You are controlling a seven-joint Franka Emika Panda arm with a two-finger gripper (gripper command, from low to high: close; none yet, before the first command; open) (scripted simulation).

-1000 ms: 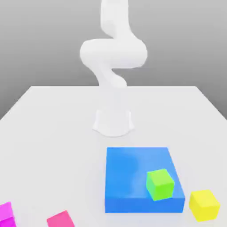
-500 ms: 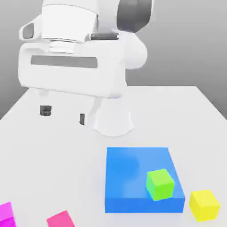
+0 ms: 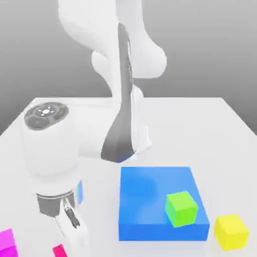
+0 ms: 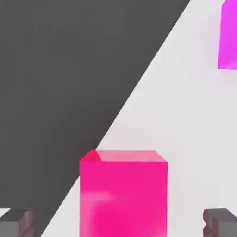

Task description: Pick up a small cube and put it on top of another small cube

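Beneath the end effector and all around, a pale table (image 3: 175, 125). Beside the gripper (image 4: 119, 222), toward the exterior view's right, a broad blue block (image 3: 150, 201). On that block, farther out from the hand, a green cube (image 3: 181, 209); beyond, farther still from the gripper, a yellow cube (image 3: 231, 232). On the gripper's other side, toward the exterior view's left, a purplish magenta cube (image 3: 7, 240). Right at the hand, the rose-pink cube (image 4: 123, 199), lined up between two parted fingertips (image 4: 221, 223). Released, with nothing gripped. As for progress: approach nearly done, by the look of it, and alignment good; grasp not yet made. Left to do: close on the cube, lift, carry over another small cube, set down squarely, let go. Cannot tell which cube is meant as the base.
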